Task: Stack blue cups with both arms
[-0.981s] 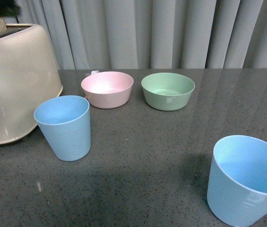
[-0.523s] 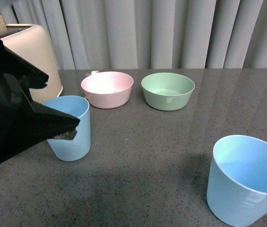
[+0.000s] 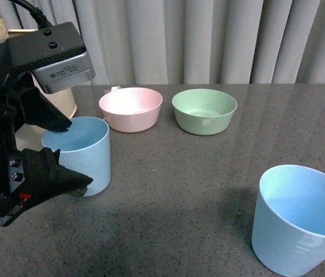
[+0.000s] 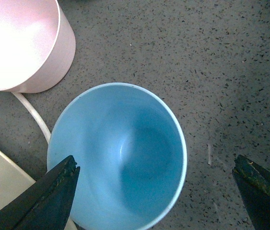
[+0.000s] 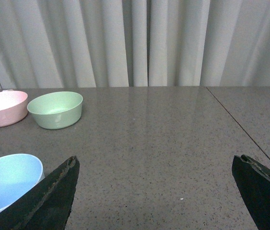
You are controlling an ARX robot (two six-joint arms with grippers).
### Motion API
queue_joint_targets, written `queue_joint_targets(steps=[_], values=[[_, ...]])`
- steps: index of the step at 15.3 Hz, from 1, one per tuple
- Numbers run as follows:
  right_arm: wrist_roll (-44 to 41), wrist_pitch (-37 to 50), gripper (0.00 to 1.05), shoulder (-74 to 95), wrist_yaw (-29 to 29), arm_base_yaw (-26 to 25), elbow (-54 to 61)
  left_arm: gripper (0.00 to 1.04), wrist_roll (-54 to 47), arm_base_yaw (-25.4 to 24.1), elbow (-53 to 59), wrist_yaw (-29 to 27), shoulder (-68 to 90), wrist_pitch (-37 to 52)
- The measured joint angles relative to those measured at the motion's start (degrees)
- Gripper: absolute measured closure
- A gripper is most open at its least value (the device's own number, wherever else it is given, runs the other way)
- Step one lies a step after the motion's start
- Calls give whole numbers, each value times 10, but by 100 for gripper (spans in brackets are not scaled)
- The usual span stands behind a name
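Note:
Two light blue cups stand upright on the dark speckled table. The left blue cup is near the cream appliance, and the right blue cup is at the front right. My left gripper hangs open over the left cup's rim. From the left wrist, that cup sits under the open left gripper, offset toward one finger, touching neither. My right gripper is open over bare table with nothing between its fingers, and the right cup's rim shows beside one finger. The right arm is out of the front view.
A pink bowl and a green bowl stand behind the cups, in front of a grey curtain. A cream appliance sits at the far left behind my left arm. A white cable lies between the pink bowl and left cup.
My left arm has come in from the left and moved over the left cup, its grey camera block now showing. Neither the cups nor the bowls have moved.

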State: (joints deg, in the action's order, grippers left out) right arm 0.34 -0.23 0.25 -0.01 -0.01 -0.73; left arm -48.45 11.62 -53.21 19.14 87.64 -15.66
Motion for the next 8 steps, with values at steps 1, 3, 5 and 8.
queue_joint_targets(steps=[1, 3, 5, 8], values=[[0, 0, 7, 0, 0, 0, 0, 7, -1, -1, -9, 3, 17, -3], [0, 0, 7, 0, 0, 0, 0, 16, 0, 3, -16, 14, 25, -6], [0, 0, 7, 0, 0, 0, 0, 43, 0, 8, -30, 17, 32, -6], [0, 0, 7, 0, 0, 0, 0, 79, 2, 10, -34, 27, 41, -18]])
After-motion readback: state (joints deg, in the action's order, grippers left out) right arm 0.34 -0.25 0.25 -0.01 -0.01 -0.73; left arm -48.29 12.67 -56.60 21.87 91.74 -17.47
